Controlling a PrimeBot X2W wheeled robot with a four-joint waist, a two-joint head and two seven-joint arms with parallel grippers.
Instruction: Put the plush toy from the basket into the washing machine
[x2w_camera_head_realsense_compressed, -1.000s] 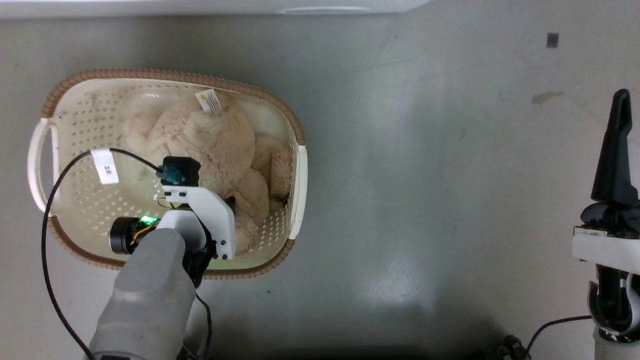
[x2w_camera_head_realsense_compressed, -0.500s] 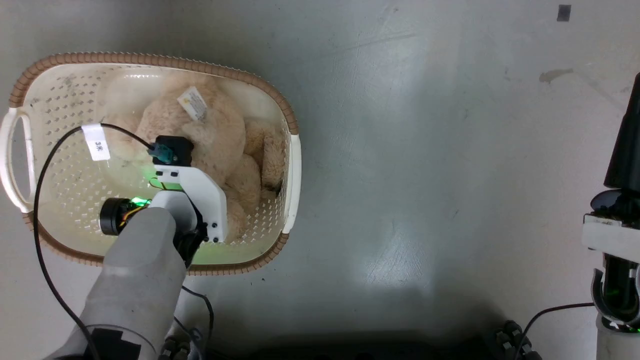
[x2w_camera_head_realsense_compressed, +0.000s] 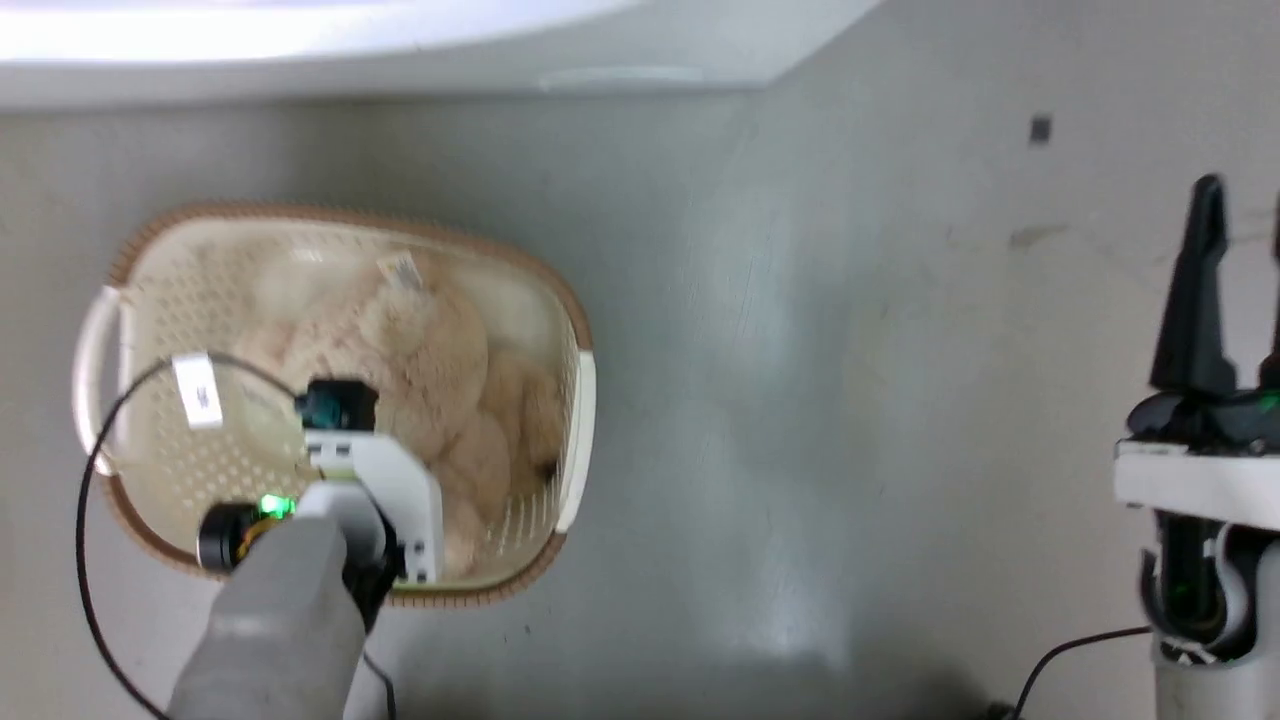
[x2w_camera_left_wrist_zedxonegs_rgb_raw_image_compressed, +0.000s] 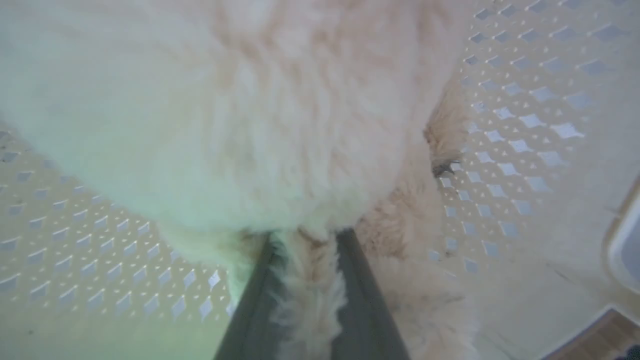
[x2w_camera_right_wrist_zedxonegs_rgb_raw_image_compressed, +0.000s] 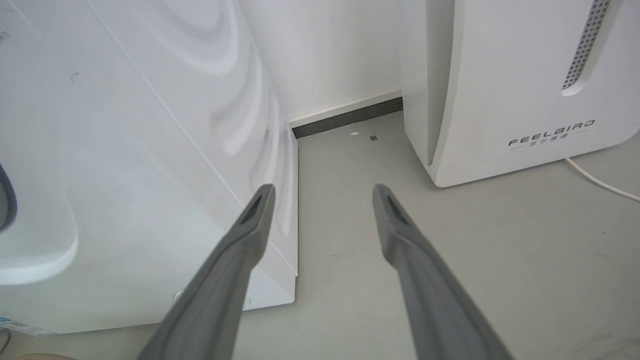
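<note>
plush toy (x2w_camera_head_realsense_compressed: 420, 350) is seen lying inside basket (x2w_camera_head_realsense_compressed: 330, 215) on floor (x2w_camera_head_realsense_compressed: 800, 400) | left gripper (x2w_camera_left_wrist_zedxonegs_rgb_raw_image_compressed: 308, 235): fingers are clamped on a tuft of its fur | right gripper (x2w_camera_right_wrist_zedxonegs_rgb_raw_image_compressed: 322, 191): fingers are held apart, near washing machine (x2w_camera_right_wrist_zedxonegs_rgb_raw_image_compressed: 125, 150)

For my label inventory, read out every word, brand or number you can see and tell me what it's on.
"FEELBIRD": on the white appliance; the smaller line beneath it is too small to read.
White cable tag: printed, but blurred, unreadable.
Sewn tag on the plush toy: blurred, unreadable.
Sticker low on the washing machine: too small to read.
</note>
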